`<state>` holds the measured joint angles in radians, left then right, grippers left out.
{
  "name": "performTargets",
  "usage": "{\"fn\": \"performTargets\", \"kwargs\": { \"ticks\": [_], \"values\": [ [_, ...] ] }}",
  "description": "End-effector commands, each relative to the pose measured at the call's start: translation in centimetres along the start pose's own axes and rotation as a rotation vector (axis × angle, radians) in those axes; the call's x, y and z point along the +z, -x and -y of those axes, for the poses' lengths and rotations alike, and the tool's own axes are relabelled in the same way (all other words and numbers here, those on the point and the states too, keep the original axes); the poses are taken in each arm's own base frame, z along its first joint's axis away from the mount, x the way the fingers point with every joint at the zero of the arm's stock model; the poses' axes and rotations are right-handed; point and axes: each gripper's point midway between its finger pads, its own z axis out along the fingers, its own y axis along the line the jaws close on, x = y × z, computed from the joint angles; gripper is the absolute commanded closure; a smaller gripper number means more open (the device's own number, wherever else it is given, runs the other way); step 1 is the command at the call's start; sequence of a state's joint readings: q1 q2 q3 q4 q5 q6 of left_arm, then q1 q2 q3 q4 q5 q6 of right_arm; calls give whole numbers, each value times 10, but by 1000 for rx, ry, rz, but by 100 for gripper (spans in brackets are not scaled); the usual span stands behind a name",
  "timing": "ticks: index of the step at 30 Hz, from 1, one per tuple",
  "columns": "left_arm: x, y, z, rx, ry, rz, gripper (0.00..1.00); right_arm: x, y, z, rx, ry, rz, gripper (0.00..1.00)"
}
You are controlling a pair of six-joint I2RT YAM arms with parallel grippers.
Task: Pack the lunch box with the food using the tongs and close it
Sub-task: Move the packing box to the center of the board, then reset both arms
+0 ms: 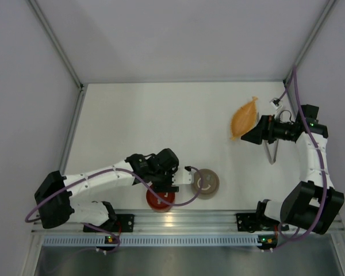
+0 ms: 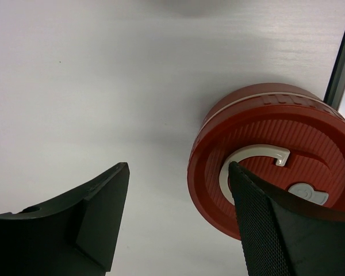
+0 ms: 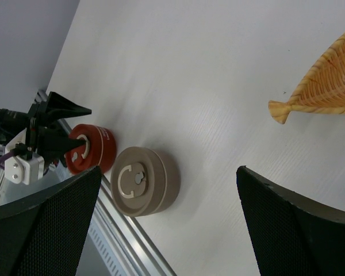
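The lunch box shows as two round lidded tins. A red tin [image 1: 160, 199] [image 2: 264, 132] [image 3: 98, 146] sits by the near edge, and a tan tin [image 1: 206, 183] [image 3: 141, 181] stands to its right. My left gripper [image 1: 170, 185] [image 2: 179, 172] hangs open over the red tin, its right finger across the lid's white ring handle. Bare table and part of the lid lie between its fingers. My right gripper [image 1: 252, 137] [image 3: 167, 172] is open at the far right beside the orange leaf-shaped dish [image 1: 244, 118] [image 3: 328, 86]. The grey tongs [image 1: 271, 154] lie on the table under the right arm. No food shows.
A metal rail [image 1: 184, 218] runs along the near table edge, just in front of the two tins. Frame posts and grey walls close the left, right and far sides. Purple cables loop off both arms.
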<state>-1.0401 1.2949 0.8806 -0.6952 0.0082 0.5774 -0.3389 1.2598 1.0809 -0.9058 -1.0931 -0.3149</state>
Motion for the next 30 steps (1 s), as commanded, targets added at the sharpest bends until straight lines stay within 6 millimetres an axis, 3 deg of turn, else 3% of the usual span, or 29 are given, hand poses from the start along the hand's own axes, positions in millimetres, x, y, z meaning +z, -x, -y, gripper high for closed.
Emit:
{"fn": "performTargets", "kwargs": {
  "ticks": [1,11,17,21,22,23,25,26,30],
  "values": [
    [14,-3,-8,-19,22,-10,25,-5,6,-1,-35,8,24,1],
    [24,-8,-41,-62,85,-7,25,-5,4,1,-28,9,20,1],
    [7,8,-43,-64,56,49,22,-6,6,-1,-37,10,25,1],
    [-29,35,-52,-129,40,113,18,-8,9,-4,-52,11,34,1],
    [-52,55,-61,-136,47,196,17,-9,12,-5,-59,10,38,1],
    [-64,58,-71,-165,57,228,15,-9,14,-5,-60,9,40,1],
    [-88,67,-72,-208,-1,293,12,-10,19,-6,-67,6,48,1],
    [-113,72,-95,-256,35,346,11,-11,21,-6,-70,3,49,1],
    [-149,58,-121,-447,2,418,2,-13,33,1,-107,-55,81,1]
  ]
}}
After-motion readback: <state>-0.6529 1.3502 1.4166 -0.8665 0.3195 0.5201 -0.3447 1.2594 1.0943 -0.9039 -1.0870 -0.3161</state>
